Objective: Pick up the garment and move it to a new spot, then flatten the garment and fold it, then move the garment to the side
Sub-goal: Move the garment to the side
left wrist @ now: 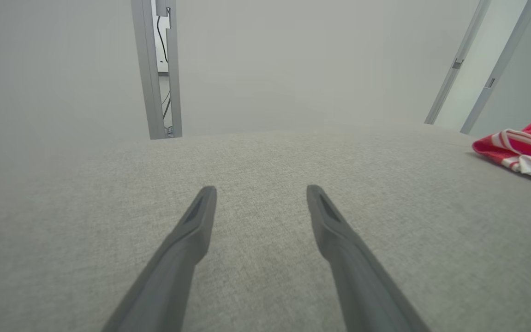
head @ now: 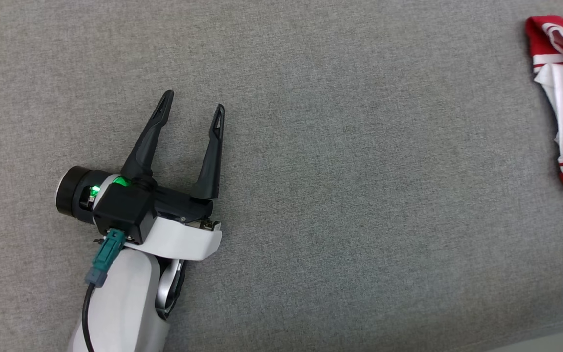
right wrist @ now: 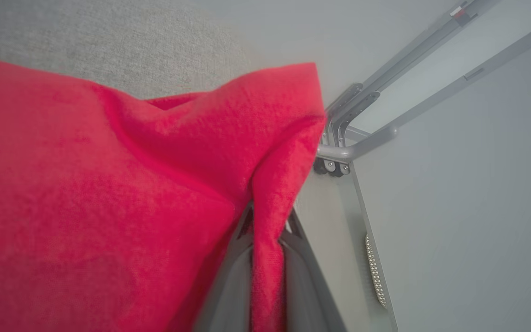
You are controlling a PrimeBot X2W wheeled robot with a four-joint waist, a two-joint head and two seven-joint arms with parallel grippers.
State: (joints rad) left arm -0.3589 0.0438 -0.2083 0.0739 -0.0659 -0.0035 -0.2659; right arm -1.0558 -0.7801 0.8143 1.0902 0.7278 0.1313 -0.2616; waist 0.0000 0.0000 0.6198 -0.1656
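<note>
Pinching the red-and-white cloth garment (right wrist: pixel 108 184), seemingly soft and light, by a fold: right claw (right wrist: pixel 267 219) clamped, left claw (head: pixel 193 101) spread empty.

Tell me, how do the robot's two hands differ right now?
The left hand has its fingers spread wide with nothing between them; the right hand is closed on a fold of the red garment. The left hand sits over the grey surface, well away from the garment; the right hand is right at it. Both have two long dark fingers.
</note>
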